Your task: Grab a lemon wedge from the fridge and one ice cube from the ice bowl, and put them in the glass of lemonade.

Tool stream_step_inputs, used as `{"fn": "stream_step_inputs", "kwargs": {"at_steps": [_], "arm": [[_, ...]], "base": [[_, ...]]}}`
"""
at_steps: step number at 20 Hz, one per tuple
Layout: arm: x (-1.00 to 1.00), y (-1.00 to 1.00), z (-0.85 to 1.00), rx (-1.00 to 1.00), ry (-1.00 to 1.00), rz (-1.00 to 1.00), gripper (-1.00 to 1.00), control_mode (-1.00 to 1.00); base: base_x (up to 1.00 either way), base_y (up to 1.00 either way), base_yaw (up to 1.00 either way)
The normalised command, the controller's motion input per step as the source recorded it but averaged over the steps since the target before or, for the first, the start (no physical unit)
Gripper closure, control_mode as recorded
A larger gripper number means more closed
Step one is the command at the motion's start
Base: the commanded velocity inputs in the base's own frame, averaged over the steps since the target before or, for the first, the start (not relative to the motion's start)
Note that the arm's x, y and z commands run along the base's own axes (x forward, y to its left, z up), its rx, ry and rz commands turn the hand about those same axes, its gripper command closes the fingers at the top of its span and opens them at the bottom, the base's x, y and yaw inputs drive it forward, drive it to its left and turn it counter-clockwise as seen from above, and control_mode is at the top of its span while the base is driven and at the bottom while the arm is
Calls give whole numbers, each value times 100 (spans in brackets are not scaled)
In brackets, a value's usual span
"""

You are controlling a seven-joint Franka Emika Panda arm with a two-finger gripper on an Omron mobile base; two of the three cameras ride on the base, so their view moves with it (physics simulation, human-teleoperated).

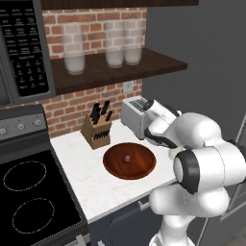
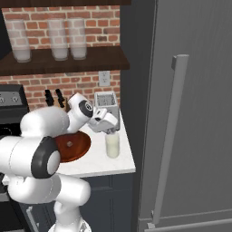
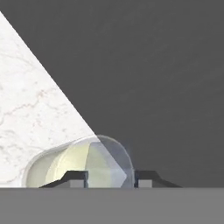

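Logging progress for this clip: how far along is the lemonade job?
Done: fridge is shut; whether the wedge is in the glass is unclear. In hand: claw hovers open over the glass, holding nothing visible. Left: the ice cube lies in the bowl.

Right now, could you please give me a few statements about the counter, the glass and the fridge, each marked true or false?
1. The gripper hangs just above the glass of lemonade. True.
2. The fridge door stands open. False: it is closed.
3. A small ice cube lies in the wooden bowl. True.
4. The glass stands inside the bowl. False: it stands on the counter beside it.
5. The toaster sits behind the glass. True.
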Motion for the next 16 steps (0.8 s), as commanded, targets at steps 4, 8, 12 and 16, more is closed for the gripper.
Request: {"fn": "stream_step_inputs", "kwargs": {"at_steps": [4,8,12,16], "arm": [[-7,-20,0,0,0,0,-100,-100],[0,-17,0,0,0,0,-100,-100],[-2,-1,3,0,-1,0,-100,-100],[-48,5,35,0,-10,0,-100,-100]], "base": [[0,0,0],[0,0,0],[0,0,0],[0,0,0]]}}
